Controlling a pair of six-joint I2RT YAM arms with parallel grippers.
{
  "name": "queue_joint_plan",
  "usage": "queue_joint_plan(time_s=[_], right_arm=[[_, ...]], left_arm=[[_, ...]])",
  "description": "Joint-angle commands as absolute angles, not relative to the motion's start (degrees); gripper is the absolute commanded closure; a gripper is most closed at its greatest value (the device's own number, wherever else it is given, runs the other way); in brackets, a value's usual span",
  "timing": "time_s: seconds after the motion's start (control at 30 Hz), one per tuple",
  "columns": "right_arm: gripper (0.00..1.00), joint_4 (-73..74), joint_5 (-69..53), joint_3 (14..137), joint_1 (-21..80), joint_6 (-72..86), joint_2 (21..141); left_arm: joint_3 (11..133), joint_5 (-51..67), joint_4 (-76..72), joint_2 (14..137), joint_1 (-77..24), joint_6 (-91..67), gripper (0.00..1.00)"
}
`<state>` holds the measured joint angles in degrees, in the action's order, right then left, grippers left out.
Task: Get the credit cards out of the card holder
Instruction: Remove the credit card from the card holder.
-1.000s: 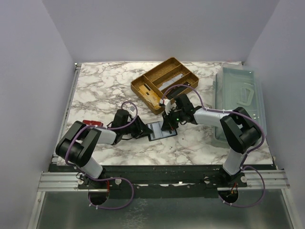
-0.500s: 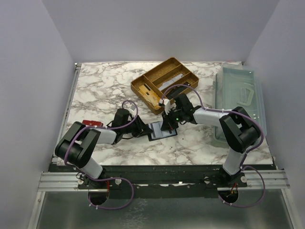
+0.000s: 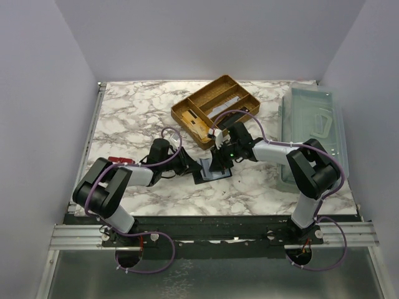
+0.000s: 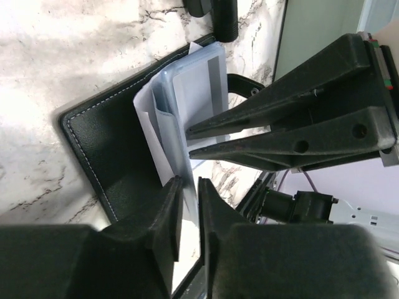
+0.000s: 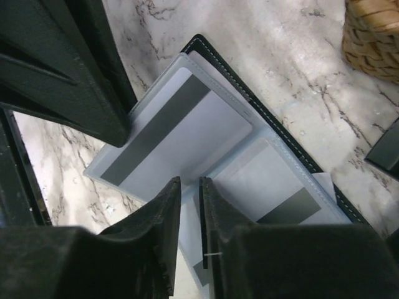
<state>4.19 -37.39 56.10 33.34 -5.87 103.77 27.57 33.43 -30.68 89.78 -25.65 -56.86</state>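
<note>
Desk (image 3: 137, 118): white marble pattern with grey veins, flat, hard and smooth.
Clear bin (image 3: 312, 124): see-through plastic box at the right edge of the desk, well apart from the work.
Tray (image 5: 374, 31): woven, golden brown, split into compartments, just behind the holder.
Left tool (image 4: 189, 187): black; jaws narrow, with a pale sleeve edge running between them, apparently pinched to steady the holder.
Right tool (image 5: 189, 187): black, with tapered fingers; jaws slightly apart, tips at the free edge of the upper sleeve, nothing clearly gripped.
Card holder (image 4: 106, 149): lies open mid-desk between the two tools; black grained leather with pale stitching, soft and floppy, one side tilted up off the desk.
Sleeve pages (image 4: 174, 156): thin clear plastic, limp and glossy, fanned up from the spine.
Credit cards (image 5: 187, 124): inside the sleeves, none out yet; flat pale grey-blue rectangles with a dark stripe, one in the upper page and another (image 5: 280, 187) in the page below.
Handling: probably light, stiff and slick, so likely to slide well but slip from a weak pinch.
Hold: best taken at a short edge near the sleeve mouth, pulled along the pocket while the leather is pinned.
</note>
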Motion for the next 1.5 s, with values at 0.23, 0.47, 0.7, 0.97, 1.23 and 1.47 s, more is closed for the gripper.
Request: queue_joint_plan(time_s=[0.23,0.47,0.7,0.97,1.23,1.47], right_arm=[[0.64,7.23,-41.33,55.98,33.13,-11.73,102.79],[0.45,7.23,-38.85,53.54,33.41,-19.57,97.85],[0.38,3.47,-27.88,49.43,38.48,-28.42,94.12],[0.35,0.54,-17.33,47.65,43.05,-32.81,93.73],[0.4,-3.49,-11.1,46.93,45.43,-34.1,94.07],[0.46,-4.04,-9.73,46.67,45.97,-34.63,93.53]], left_arm=[[30.61,33.0,-32.7,95.2,-26.83,-58.01,0.95],[31.26,32.48,-32.7,95.42,-26.87,-58.63,0.98],[32.14,32.77,-32.31,96.22,-26.98,-59.94,0.98],[32.75,32.17,-30.62,96.3,-27.33,-60.93,0.99],[33.38,31.99,-29.36,96.41,-27.43,-61.01,0.99],[33.63,32.17,-28.98,96.23,-27.37,-61.26,0.92]])
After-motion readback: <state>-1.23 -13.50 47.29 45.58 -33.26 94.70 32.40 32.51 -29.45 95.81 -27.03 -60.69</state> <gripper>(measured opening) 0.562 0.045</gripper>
